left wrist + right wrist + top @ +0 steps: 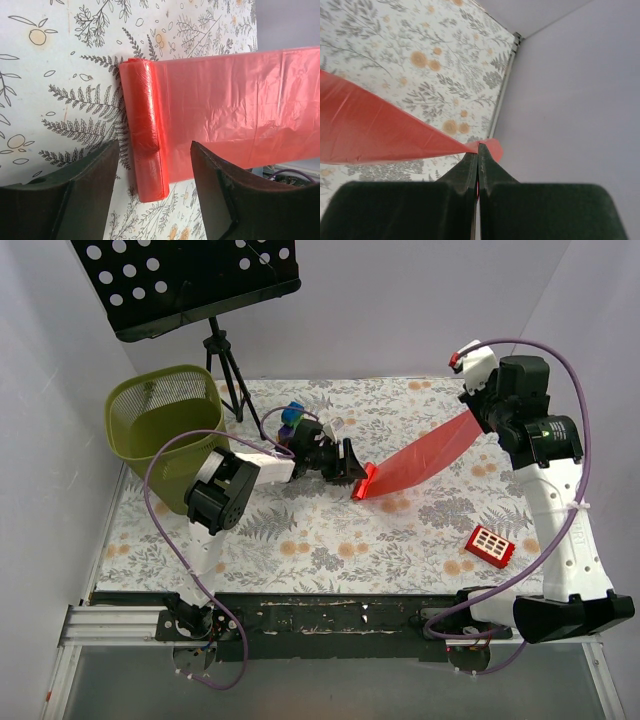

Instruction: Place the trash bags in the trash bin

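The trash bags are a red roll [365,482] lying on the floral table, with one film sheet [425,455] pulled out taut up and to the right. My right gripper [470,407] is raised near the back right, shut on the sheet's far corner [487,146]; its jaws [478,150] are pressed together on the film [380,135]. My left gripper [352,473] stands open at the roll's end; the roll [145,130] lies between its fingers [85,195] with a gap on each side. The olive-green trash bin [165,425] stands upright at the back left, behind the left arm.
A black perforated music stand [190,280] on a tripod [228,375] rises behind the bin. A small red block with white squares [490,546] lies near the right arm's base. White walls close in the table on the left, back and right.
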Action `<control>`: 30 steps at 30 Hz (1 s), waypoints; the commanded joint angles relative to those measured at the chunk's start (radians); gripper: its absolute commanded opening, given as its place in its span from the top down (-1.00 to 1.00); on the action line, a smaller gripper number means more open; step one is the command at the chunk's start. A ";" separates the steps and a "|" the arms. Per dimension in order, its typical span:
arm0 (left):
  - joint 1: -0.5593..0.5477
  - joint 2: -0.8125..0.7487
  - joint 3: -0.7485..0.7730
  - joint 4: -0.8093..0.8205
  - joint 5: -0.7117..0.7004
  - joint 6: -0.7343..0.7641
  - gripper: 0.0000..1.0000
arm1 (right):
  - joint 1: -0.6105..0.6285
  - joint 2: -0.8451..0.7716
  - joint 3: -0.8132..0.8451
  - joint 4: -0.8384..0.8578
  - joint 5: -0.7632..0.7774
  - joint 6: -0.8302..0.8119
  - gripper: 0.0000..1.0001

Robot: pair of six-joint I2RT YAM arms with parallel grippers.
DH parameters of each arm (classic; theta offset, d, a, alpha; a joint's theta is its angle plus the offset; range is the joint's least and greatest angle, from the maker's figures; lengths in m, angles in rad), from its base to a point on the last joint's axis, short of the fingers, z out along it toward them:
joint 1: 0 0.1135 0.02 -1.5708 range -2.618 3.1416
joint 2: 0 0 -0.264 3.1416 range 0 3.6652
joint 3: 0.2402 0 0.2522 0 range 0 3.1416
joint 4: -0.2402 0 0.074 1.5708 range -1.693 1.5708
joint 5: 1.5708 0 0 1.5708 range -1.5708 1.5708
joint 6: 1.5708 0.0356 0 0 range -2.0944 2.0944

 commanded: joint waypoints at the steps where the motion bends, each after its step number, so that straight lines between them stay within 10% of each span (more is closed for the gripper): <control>1: -0.001 0.031 -0.007 -0.060 -0.064 0.005 -0.18 | -0.018 -0.055 -0.031 0.142 0.157 -0.040 0.97; 30: -0.057 0.136 0.070 -0.103 -0.131 -0.003 -0.09 | -0.097 -0.125 -0.135 0.082 0.284 -0.096 0.97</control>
